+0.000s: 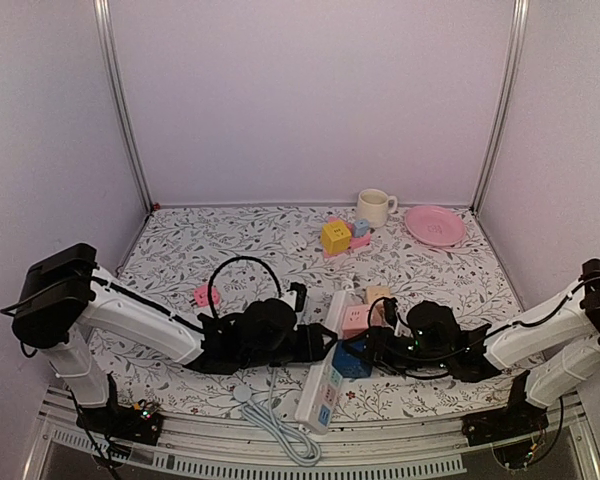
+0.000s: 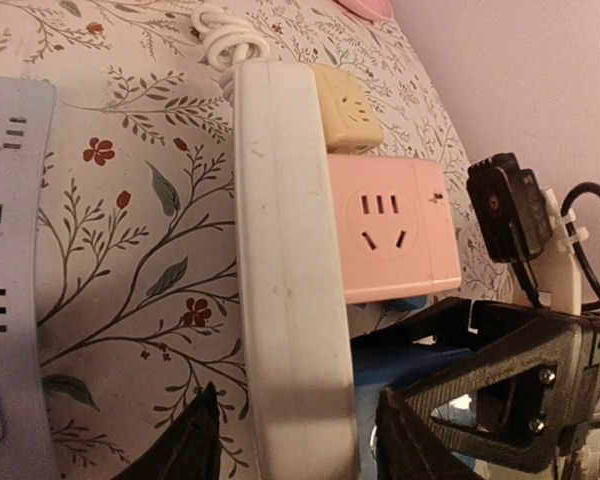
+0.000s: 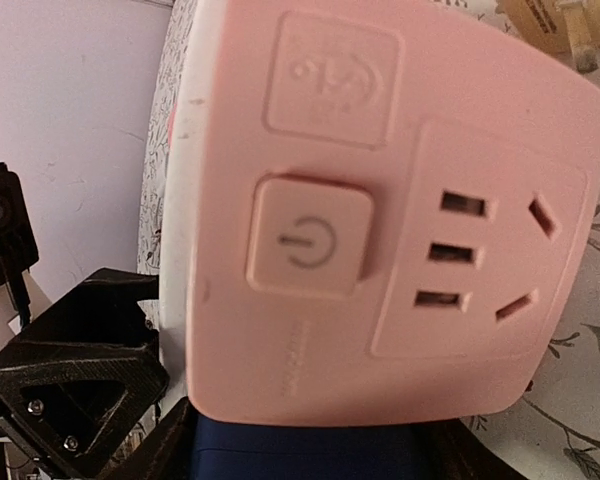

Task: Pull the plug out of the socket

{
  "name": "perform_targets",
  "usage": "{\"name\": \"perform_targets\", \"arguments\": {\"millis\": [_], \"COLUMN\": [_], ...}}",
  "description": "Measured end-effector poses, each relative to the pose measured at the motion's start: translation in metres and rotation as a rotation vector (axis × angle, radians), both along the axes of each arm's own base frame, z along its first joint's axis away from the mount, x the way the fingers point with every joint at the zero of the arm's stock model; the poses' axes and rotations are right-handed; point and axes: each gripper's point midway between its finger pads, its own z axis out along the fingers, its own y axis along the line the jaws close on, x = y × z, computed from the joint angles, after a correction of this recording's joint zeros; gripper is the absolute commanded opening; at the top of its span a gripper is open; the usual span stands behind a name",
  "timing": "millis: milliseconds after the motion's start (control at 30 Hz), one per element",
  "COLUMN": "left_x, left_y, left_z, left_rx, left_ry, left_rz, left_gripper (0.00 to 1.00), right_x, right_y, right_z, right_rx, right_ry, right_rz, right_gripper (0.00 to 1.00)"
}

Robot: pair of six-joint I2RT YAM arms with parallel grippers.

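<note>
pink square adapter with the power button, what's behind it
The pink square adapter backs against the long white power strip. Its pins and the socket holding them are covered. A dark blue block sits beside it, mostly hidden.

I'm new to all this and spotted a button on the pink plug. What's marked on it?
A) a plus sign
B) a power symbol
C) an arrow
B: the right wrist view shows a circle-and-line power symbol on the pink plug's square button.
</note>
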Motion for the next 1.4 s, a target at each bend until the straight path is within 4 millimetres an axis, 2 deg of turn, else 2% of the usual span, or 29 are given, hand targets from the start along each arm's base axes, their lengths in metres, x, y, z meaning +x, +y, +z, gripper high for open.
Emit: {"name": "perform_targets", "arguments": {"millis": [100,167,467,733,1000,1167,1300,1367,1400], "left_x": [-0.003,-0.005,-0.022,-0.038,-0.04,-0.04,-0.04,-0.04,-0.04], "left_y": [0.0,-0.003,-0.017,-0.04,-0.055,-0.057,-0.056,-0.056,-0.056], "left_z": [0.005,0.009,0.017,0.033,0.029,0.018,0.013,0.013,0.013], "left_rx": [-0.013,-0.025,-0.042,-0.068,-0.037,-0.01,0.005,0.006,0.007], "left_ry": [-0.001,-0.004,-0.015,-0.04,-0.045,-0.032,-0.027,-0.027,-0.026], "left_rz": [-0.014,-0.026,-0.105,-0.198,-0.234,-0.235,-0.223,-0.217,-0.211], "left_gripper": [0.72,0.73,0.69,0.62,0.48,0.28,0.07,0.0,0.0], "right_x": [-0.001,0.001,0.019,0.028,0.027,0.023,0.022,0.021,0.02], "right_y": [-0.006,-0.013,-0.037,-0.044,-0.051,-0.05,-0.05,-0.049,-0.048], "right_z": [0.006,0.013,0.052,0.081,0.09,0.093,0.092,0.091,0.091], "right_rx": [-0.018,-0.041,-0.138,-0.186,-0.207,-0.191,-0.192,-0.19,-0.189], "right_ry": [-0.034,-0.072,-0.264,-0.366,-0.401,-0.401,-0.395,-0.392,-0.39], "right_rz": [0.0,-0.01,-0.075,-0.095,-0.086,-0.071,-0.06,-0.052,-0.049], "right_gripper": [0.03,0.03,0.03,0.03,0.03,0.03,0.03,0.03,0.03]}}
